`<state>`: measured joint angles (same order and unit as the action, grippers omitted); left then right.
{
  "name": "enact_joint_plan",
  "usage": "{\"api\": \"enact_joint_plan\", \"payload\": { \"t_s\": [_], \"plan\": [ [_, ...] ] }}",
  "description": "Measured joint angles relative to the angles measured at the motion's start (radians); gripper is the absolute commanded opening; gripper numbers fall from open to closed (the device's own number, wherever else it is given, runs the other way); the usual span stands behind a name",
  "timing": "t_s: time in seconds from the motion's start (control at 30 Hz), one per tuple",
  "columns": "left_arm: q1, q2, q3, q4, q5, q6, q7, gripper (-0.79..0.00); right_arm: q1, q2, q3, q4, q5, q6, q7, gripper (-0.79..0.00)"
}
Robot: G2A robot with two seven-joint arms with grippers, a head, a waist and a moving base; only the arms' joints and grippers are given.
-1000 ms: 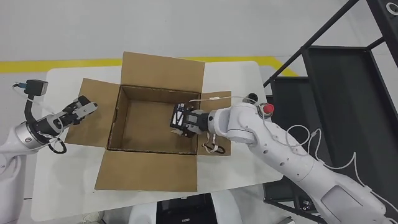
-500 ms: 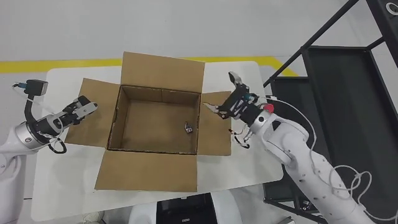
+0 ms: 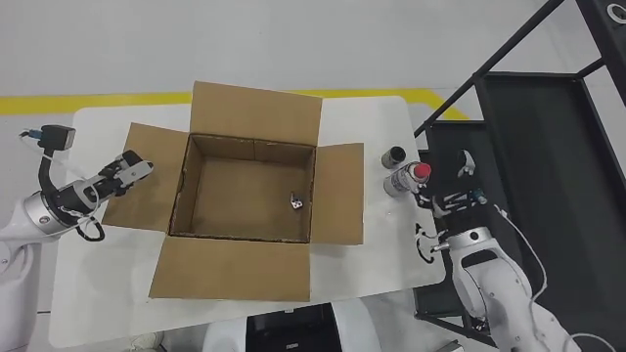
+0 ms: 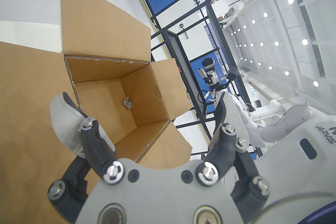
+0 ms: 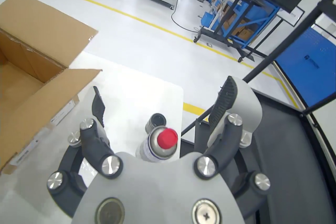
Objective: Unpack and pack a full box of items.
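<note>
Pincer (image 5: 163, 85) on right arm hangs wide open, empty, near the red-capped can (image 5: 167, 138); I'd centre on its body.

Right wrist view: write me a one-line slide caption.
Open right gripper facing a red-capped spray can and a smaller can on the white table, open cardboard box alongside.

Left gripper (image 3: 140, 168): jaws apart, forearm lying level (pointing inward). Right gripper (image 5: 164, 92): jaws wide apart, arm drawn close in.
</note>
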<state>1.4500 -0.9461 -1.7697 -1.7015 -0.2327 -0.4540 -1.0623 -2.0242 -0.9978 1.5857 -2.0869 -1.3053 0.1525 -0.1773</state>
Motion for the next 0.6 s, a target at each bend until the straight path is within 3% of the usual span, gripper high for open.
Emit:
{"api": "enact_joint_plan", "payload": {
  "t_s": [0.23,0.6],
  "plan": [
    [0.0,0.0,0.0,0.0,0.0,0.0,0.0,0.0,0.026,-0.015,-0.015,0.141,0.027,0.009,-0.042,0.0],
    [0.0,0.0,0.0,0.0,0.0,0.0,0.0,0.0,0.185,-0.039,-0.141,0.354,0.025,-0.012,0.008,0.0]
  ]
}}
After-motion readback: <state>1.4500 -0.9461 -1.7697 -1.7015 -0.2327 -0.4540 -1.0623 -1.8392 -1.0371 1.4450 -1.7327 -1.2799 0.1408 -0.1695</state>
